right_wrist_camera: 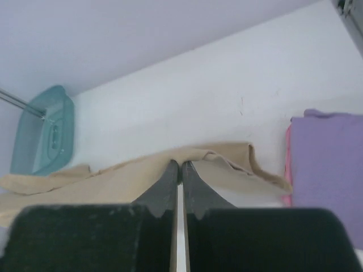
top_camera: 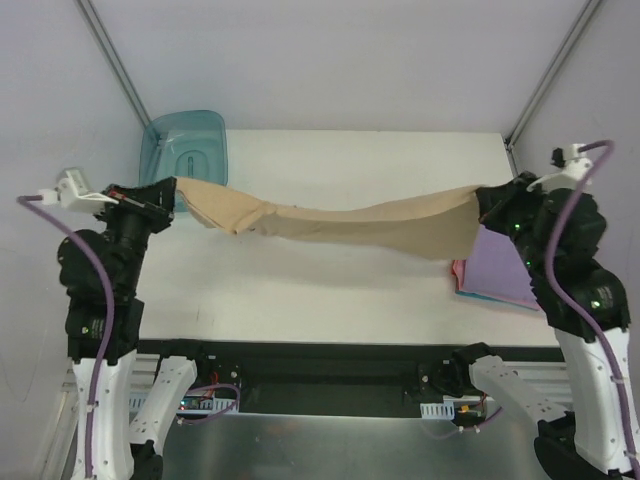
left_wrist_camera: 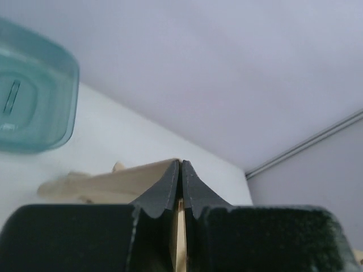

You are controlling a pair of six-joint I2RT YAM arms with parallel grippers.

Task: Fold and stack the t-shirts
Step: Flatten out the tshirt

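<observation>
A tan t-shirt (top_camera: 350, 225) hangs stretched in the air across the table between both arms. My left gripper (top_camera: 170, 190) is shut on its left end, near the teal tub; the cloth (left_wrist_camera: 113, 182) shows pinched between the jaws (left_wrist_camera: 181, 165). My right gripper (top_camera: 480, 203) is shut on the right end, with tan fabric (right_wrist_camera: 113, 178) bunched at the fingertips (right_wrist_camera: 180, 165). A folded lavender-purple t-shirt (top_camera: 505, 268) lies at the right on a pink one (top_camera: 458, 272), partly under the hanging cloth; the lavender-purple t-shirt (right_wrist_camera: 329, 164) and the pink edge (right_wrist_camera: 287, 147) also appear in the right wrist view.
A teal translucent tub (top_camera: 186, 150) stands at the back left corner of the white table (top_camera: 330, 300). Grey walls with metal frame rails (top_camera: 115, 60) enclose the back and sides. The arm bases and cabling sit along the near edge.
</observation>
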